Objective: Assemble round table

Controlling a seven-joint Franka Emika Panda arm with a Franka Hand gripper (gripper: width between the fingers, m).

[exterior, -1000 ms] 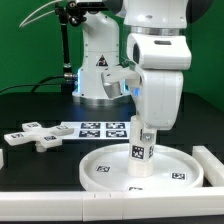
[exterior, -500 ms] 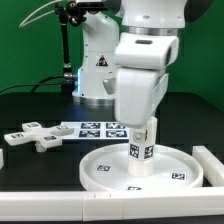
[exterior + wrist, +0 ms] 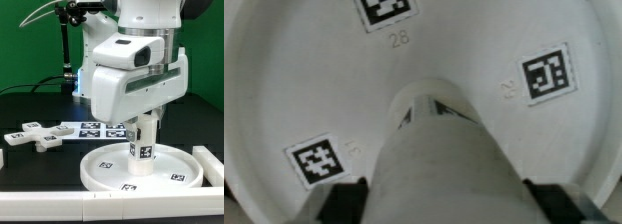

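Leg (image 3: 143, 143) stands upright on the disc top (image 3: 98, 166), clamped inside the claw (image 3: 446, 192).

Both views share the disc top (image 3: 175, 160); wrist view closest.

Robotics lab — tagged marker board (image 3: 92, 127).

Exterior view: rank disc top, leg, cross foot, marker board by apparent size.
1. disc top
2-3. cross foot, marker board: look alike, board partly hidden, not ranked
4. leg, upper part hidden
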